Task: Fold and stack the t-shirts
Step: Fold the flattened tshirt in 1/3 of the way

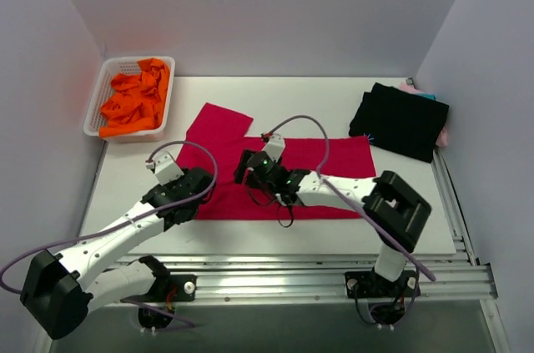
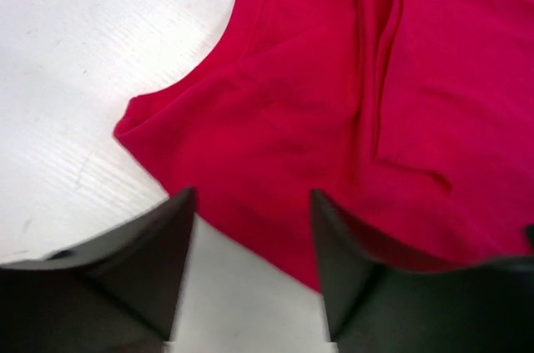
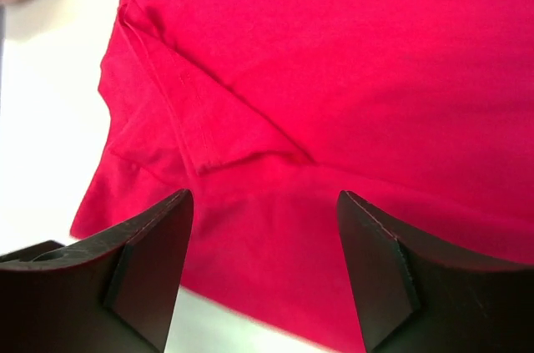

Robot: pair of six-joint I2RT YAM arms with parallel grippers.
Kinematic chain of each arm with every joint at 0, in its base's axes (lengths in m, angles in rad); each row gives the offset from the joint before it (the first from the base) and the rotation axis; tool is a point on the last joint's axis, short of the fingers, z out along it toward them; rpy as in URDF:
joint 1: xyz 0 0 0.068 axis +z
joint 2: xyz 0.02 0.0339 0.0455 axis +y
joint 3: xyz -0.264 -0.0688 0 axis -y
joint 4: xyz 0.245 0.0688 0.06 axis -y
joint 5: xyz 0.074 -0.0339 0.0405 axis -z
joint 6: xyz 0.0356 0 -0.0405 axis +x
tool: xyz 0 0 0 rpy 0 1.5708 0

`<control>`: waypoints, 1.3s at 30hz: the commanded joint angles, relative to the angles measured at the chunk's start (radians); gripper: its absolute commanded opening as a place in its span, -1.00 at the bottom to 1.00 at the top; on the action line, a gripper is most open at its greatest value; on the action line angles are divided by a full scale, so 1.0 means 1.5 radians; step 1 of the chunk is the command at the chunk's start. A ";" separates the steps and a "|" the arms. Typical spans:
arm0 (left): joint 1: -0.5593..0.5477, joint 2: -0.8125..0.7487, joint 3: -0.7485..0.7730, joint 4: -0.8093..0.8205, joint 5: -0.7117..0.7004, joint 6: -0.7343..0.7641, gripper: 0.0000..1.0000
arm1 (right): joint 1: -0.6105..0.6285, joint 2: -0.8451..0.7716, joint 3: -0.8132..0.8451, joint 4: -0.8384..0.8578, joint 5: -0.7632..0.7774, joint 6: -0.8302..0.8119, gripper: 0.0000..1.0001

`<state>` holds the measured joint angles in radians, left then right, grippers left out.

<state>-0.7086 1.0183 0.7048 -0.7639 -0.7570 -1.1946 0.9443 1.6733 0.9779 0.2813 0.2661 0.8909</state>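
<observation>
Black tee (image 1: 400,122) folded, upper right. Red tee (image 1: 334,173) lies centre, fold unfinished, not yet stacked. Left gripper (image 2: 253,196) and right gripper (image 3: 263,196) both spread, empty.

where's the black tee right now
In the top view the folded black t-shirt sits at the far right corner of the table, just past the right end of the red t-shirt, across from the white basket.

A white table (image 1: 275,94) stands boxed in by plain pale walls (image 1: 250,11), aluminium rails (image 1: 334,278) along its near edge.
</observation>
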 commanded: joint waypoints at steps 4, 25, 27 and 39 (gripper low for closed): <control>0.080 0.091 -0.026 0.183 0.028 0.087 -0.52 | 0.019 0.167 0.155 -0.018 0.005 0.026 0.29; 0.168 0.192 -0.101 0.377 0.128 0.115 -0.86 | 0.063 0.243 0.298 -0.135 0.055 0.054 0.30; 0.170 0.200 -0.102 0.381 0.128 0.113 -0.87 | 0.066 0.234 0.292 -0.134 0.053 0.059 0.30; 0.174 0.208 -0.102 0.387 0.138 0.112 -0.94 | 0.081 0.256 0.282 -0.126 0.055 0.077 0.32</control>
<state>-0.4553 1.3293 0.5552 -0.2234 -0.5579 -1.0340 1.0668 2.0960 1.3964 0.1009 0.3107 0.9859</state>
